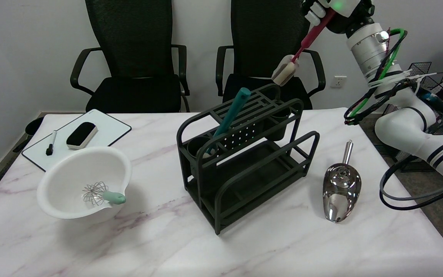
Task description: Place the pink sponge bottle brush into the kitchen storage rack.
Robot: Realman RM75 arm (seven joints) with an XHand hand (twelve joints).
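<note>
My right hand (321, 9) is high at the top right edge of the head view, partly cut off, and grips the pink handle of the bottle brush (306, 42). The brush hangs slanted down to the left, its pale sponge head (285, 72) in the air just above the far right end of the dark storage rack (244, 154). The sponge head does not touch the rack. A teal-handled utensil (231, 113) stands in a cup at the rack's left end.
A white bowl (85, 181) holding a small whisk (102, 194) sits at the left. Behind it lies a whiteboard (77, 136) with an eraser and marker. A metal scoop (340, 188) lies right of the rack. Two black chairs stand behind the table.
</note>
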